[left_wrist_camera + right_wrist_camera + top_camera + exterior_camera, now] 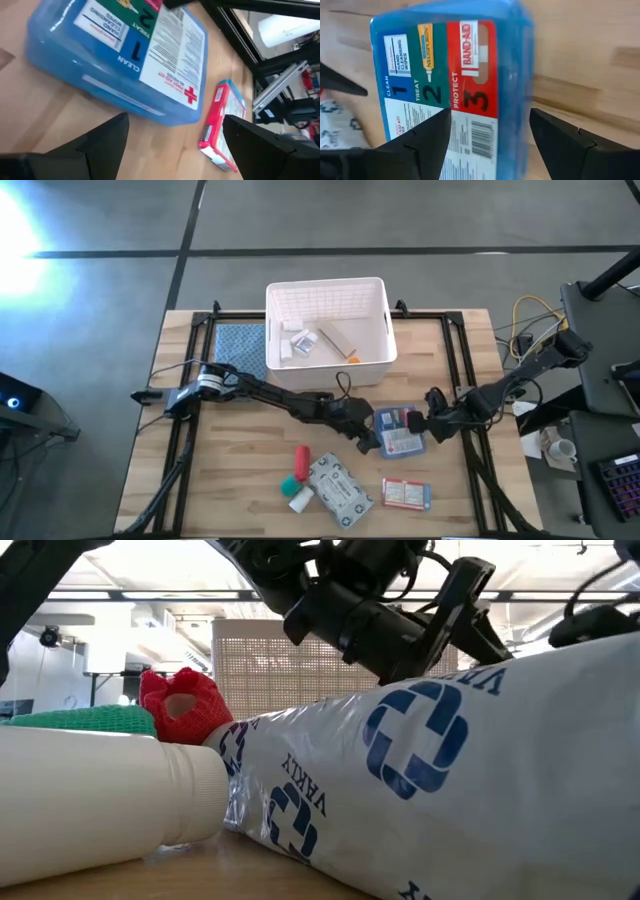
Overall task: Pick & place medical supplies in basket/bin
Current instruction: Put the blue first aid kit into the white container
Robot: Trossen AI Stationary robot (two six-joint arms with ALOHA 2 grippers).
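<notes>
The blue red-cross pouch [401,430] lies flat on the table between my two grippers. My left gripper [368,436] is open at the pouch's left end; in its wrist view the pouch [120,55] lies just beyond the spread fingers [175,150]. My right gripper [432,426] is open at the pouch's right end [520,90], one finger on each side of that edge [490,145]. The red tube [300,456], green bandage roll, a white bottle [300,499], the grey-white packet [339,489] and the white-red box [406,493] lie near the table's near edge. The white bin [378,320] stands at the far edge.
The bin holds a few small white and tan items [322,338]. A blue patterned cloth [240,345] lies left of the bin. Black frame rails [465,370] run along the table. Bare wood [230,470] shows at the near left. Cables and equipment [530,325] sit off the right edge.
</notes>
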